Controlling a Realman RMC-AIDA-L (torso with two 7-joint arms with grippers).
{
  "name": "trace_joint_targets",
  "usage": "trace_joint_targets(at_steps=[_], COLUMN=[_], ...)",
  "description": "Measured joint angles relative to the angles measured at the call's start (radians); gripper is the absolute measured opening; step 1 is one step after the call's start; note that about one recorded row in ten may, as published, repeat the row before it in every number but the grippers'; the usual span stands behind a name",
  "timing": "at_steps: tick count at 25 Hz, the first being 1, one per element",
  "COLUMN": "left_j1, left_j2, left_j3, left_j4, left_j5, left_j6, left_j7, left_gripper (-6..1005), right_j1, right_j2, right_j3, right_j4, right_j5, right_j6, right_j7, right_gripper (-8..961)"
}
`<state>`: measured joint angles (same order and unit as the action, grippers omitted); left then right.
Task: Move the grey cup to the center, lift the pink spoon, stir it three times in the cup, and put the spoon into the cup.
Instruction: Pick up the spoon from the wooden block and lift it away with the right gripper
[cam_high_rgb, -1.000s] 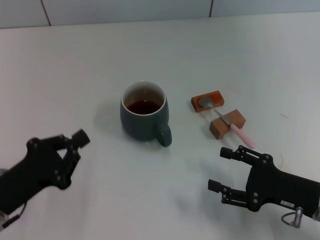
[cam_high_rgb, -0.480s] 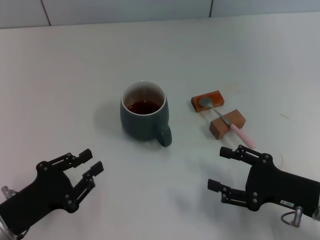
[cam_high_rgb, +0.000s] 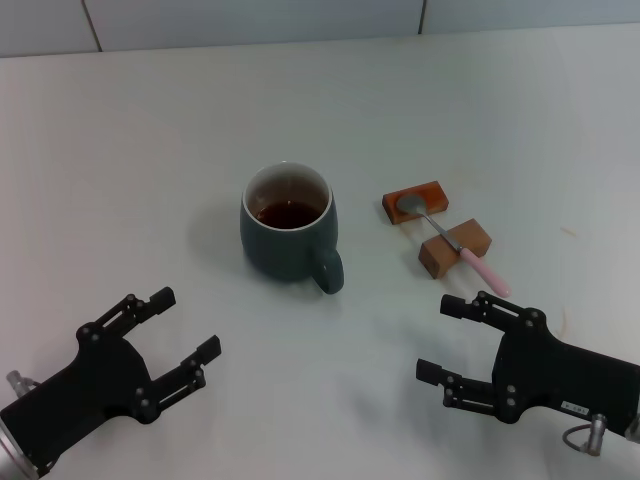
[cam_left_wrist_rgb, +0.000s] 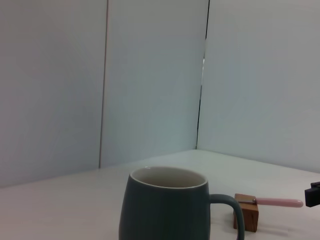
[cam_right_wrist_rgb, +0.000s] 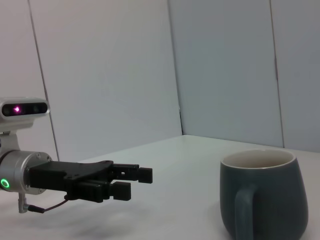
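Note:
The grey cup (cam_high_rgb: 288, 236) stands mid-table with dark reddish-brown liquid inside and its handle toward me and to the right. It also shows in the left wrist view (cam_left_wrist_rgb: 170, 206) and the right wrist view (cam_right_wrist_rgb: 264, 195). The pink spoon (cam_high_rgb: 452, 245) lies across two brown wooden blocks right of the cup, bowl on the far block, pink handle pointing toward me; its handle shows in the left wrist view (cam_left_wrist_rgb: 278, 202). My left gripper (cam_high_rgb: 180, 334) is open and empty, near the front left. My right gripper (cam_high_rgb: 443, 338) is open and empty, just in front of the spoon's handle.
Two brown wooden blocks (cam_high_rgb: 414, 201) (cam_high_rgb: 455, 244) hold the spoon up off the white table (cam_high_rgb: 150, 150). A pale wall runs along the table's far edge. The left gripper shows in the right wrist view (cam_right_wrist_rgb: 127, 182).
My left gripper has come down at the front left and opened its fingers. The right arm, cup and spoon have not moved.

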<state>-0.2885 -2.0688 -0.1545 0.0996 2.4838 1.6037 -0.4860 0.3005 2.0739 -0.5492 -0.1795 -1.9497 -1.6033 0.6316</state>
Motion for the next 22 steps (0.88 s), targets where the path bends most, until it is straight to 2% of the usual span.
trace_joint_targets(at_steps=[3, 8, 16, 19, 22], left_j1=[-0.001, -0.002, -0.003, -0.002, -0.001], left_j2=[0.0, 0.002, 0.004, 0.005, 0.006], left_j3=[0.0, 0.003, 0.037, 0.039, 0.04], left_j4=[0.0, 0.0, 0.008, 0.011, 0.013], left_j5=[0.001, 0.005, 0.009, 0.009, 0.009], left_j6=[-0.002, -0.002, 0.004, 0.005, 0.006], left_j7=[0.0, 0.001, 0.001, 0.001, 0.001], left_gripper=[640, 859, 860, 860, 860], right_j1=[-0.001, -0.006, -0.009, -0.011, -0.011], right_j2=[0.0, 0.003, 0.003, 0.003, 0.003], right_j3=[0.001, 0.009, 0.039, 0.096, 0.183], right_j4=[0.0, 0.0, 0.01, 0.012, 0.012], right_j5=[0.0, 0.0, 0.0, 0.0, 0.0], right_j6=[0.002, 0.004, -0.01, -0.066, -0.141], right_j7=[0.001, 0.002, 0.023, 0.114, 0.303], right_gripper=[800, 800, 799, 799, 799])
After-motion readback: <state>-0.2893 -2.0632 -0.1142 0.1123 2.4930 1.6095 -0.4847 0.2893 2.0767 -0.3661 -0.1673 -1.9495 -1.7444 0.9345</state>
